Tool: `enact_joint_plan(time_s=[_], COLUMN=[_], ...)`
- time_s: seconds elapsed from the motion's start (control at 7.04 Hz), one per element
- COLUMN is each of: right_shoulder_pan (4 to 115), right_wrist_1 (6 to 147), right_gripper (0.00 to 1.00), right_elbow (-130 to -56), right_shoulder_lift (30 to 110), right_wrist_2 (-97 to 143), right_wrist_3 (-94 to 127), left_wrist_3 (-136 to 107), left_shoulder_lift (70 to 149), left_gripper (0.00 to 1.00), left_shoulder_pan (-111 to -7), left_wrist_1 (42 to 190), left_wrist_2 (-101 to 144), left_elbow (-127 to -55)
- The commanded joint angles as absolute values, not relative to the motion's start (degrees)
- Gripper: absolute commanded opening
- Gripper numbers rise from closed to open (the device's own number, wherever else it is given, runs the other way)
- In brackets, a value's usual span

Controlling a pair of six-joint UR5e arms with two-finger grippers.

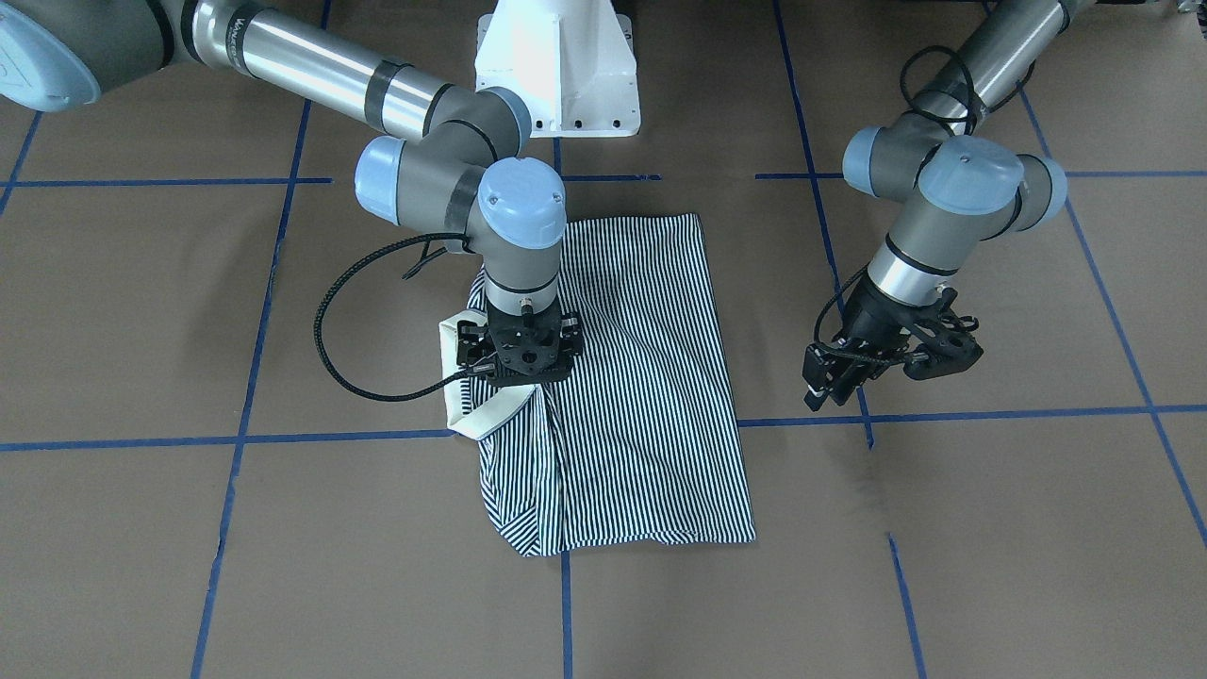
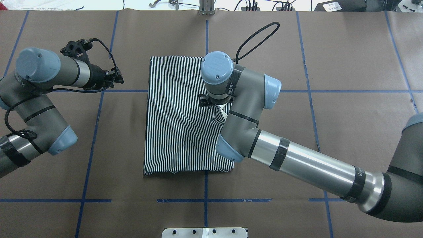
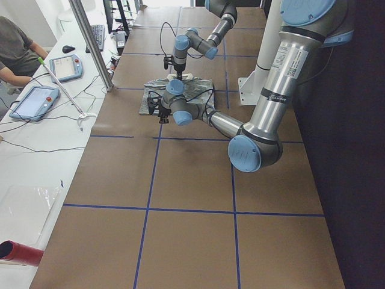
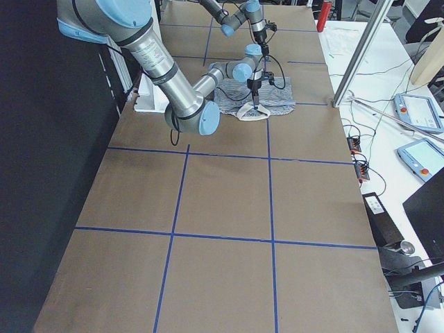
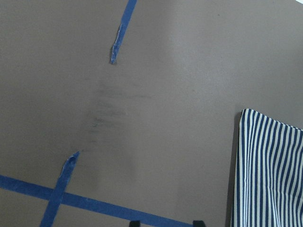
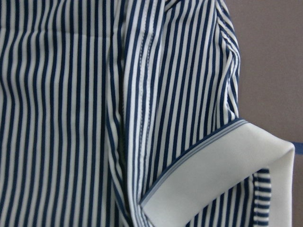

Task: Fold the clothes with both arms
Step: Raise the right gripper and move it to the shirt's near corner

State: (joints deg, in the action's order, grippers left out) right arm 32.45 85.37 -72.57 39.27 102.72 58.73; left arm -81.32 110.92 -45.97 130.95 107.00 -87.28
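The striped polo shirt (image 1: 641, 377) lies folded into a long rectangle on the brown table (image 1: 990, 528). It also shows in the overhead view (image 2: 178, 125). Its cream collar (image 1: 467, 377) sticks out at one long edge. My right gripper (image 1: 520, 363) points straight down onto the shirt beside the collar. Creases run in to it and it is open at the fabric. The right wrist view shows a fold of stripes (image 6: 61, 118) and the collar (image 6: 222, 179) close up. My left gripper (image 1: 818, 389) is open and empty, off the shirt's other side (image 2: 117, 78).
The white pedestal base (image 1: 556, 75) stands behind the shirt. Blue tape lines (image 1: 943, 415) cross the brown table. An operator (image 3: 15, 48) sits at a side bench with tablets (image 3: 33, 102) and cables.
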Motion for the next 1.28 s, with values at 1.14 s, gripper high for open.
enact_joint_plan(time_s=[1.14], right_shoulder_pan=[28.3], right_wrist_1=[84.6], right_gripper=[0.99], right_elbow=[-90.6], right_shoulder_lift=[49.9], right_wrist_2=[98.3], right_wrist_3=[87.1], left_wrist_3=[-82.2], left_shoulder_lift=[110.9], left_gripper=[0.47], left_shoulder_pan=[-46.0], left_wrist_1=[130.1], left_wrist_2=[109.0], left_elbow=[-91.8])
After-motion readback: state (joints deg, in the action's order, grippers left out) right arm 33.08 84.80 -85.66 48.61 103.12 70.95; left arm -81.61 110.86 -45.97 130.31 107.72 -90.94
